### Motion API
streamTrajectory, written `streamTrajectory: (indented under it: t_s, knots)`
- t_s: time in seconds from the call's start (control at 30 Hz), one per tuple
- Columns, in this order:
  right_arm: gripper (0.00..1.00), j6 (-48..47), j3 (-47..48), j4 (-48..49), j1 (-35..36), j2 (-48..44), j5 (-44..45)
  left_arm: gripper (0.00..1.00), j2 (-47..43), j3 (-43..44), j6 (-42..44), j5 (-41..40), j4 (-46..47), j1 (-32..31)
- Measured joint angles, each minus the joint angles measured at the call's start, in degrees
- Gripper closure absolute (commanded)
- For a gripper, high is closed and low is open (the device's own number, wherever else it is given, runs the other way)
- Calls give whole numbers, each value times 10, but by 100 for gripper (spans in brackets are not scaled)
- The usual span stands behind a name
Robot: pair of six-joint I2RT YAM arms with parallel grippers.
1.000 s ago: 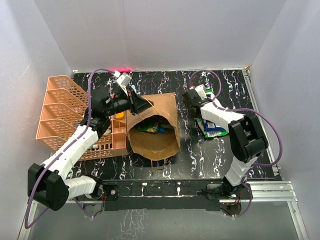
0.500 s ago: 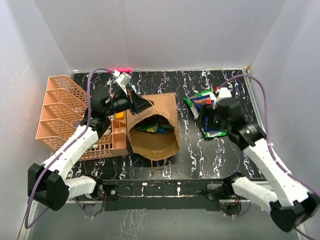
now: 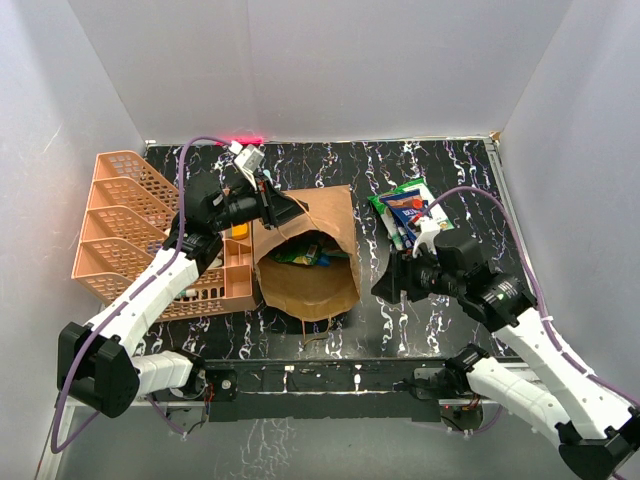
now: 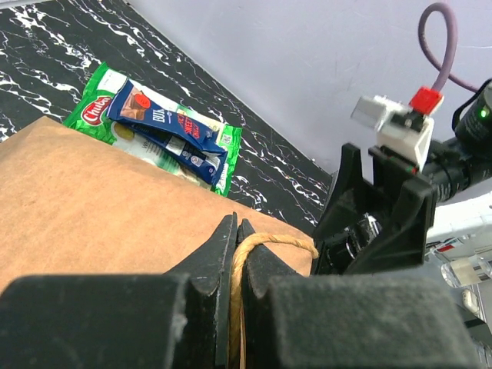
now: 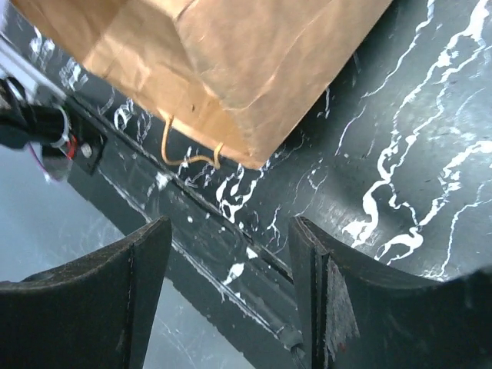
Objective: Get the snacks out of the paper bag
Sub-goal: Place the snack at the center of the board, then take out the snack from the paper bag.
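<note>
The brown paper bag (image 3: 310, 275) lies on the black marbled table with its mouth open toward the front edge. Green and blue snack packets (image 3: 303, 254) show inside it. My left gripper (image 3: 288, 212) is shut on the bag's twisted paper handle (image 4: 273, 240) at the far rim; its fingertips (image 4: 236, 227) pinch the cord against the paper (image 4: 92, 192). Several packets, green and dark blue, lie in a pile (image 3: 405, 210) at the back right, and show in the left wrist view (image 4: 161, 127). My right gripper (image 3: 385, 283) is open and empty, just right of the bag (image 5: 231, 61), above the table near the front edge (image 5: 229, 223).
An orange lattice organizer (image 3: 130, 225) stands left of the bag, close under my left arm. The bag's other handle (image 5: 188, 150) hangs loose at its near corner. The table's front rail (image 3: 330, 372) runs just below. White walls close in the back and sides.
My right arm has swung from over the packet pile at the back right toward the front and left, ending open beside the bag. My left gripper has kept its hold.
</note>
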Motion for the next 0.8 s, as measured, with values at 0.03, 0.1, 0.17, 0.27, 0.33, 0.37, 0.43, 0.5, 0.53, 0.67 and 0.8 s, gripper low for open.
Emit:
streamTrajectory:
  t_s: [0.03,0.1,0.17,0.27,0.33,0.37,0.43,0.5,0.53,0.67,0.8]
  knots:
    - [35,3,1,3,24,11,7,100,0,0,1,0,0,0]
    - [34,5,8,7,82,43,31,100,0,0,2,-1,-1,0]
    - [34,3,22,23,166,87,59,100,0,0,5,-3,-3,0]
    - [33,-18,51,50,280,136,96,100,0,0,9,-5,-7,0]
    - [33,-43,74,72,331,161,120,100,0,0,11,-6,-9,0]
    - [33,-59,86,84,351,174,133,100,0,0,12,-6,-10,0]
    - [33,-109,108,114,389,202,166,100,0,0,13,-6,-11,0]
    - [33,-170,116,144,412,228,184,100,0,0,13,-5,-12,0]
    - [32,-213,117,159,421,240,188,100,0,0,13,-4,-12,0]
    - [37,-376,108,214,434,286,249,100,0,0,10,7,-4,0]
    - [49,-534,61,308,427,306,339,100,-3,0,5,21,9,0]
